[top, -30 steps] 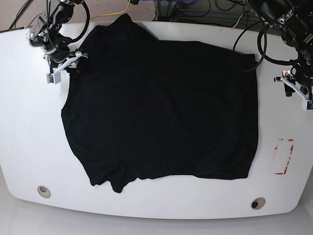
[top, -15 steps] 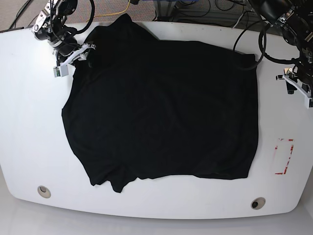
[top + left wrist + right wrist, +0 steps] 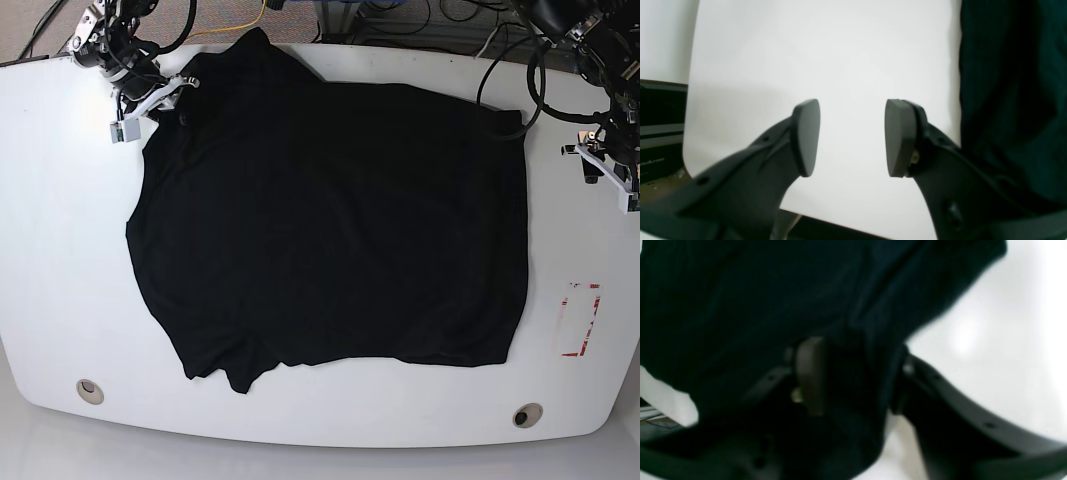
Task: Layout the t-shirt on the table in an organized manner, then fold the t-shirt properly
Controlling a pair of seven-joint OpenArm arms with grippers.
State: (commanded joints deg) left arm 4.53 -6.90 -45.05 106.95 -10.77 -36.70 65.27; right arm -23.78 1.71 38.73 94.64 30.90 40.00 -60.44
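At the far left corner of the table [image 3: 60, 250], the right gripper [image 3: 152, 103] sits on the one black t-shirt's [image 3: 330, 220] upper edge, fabric bunched between its fingers; whether they pinch it I cannot tell. Two grommet holes [image 3: 90, 390] mark the near edge. Just right of the shirt, the left gripper [image 3: 610, 178] hangs spread, holding nothing.

Beyond the far edge of the large glossy white tabletop [image 3: 60, 250] lies a strip of brownish speckled carpet floor [image 3: 225, 18]. A thin yellow cable [image 3: 245, 24] trails across that carpet (beside tangled black cables [image 3: 420, 20]). Past the tabletop's near edge the floor is pale grey and smooth [image 3: 40, 450]. Even, soft light reflects off the tabletop's gloss.
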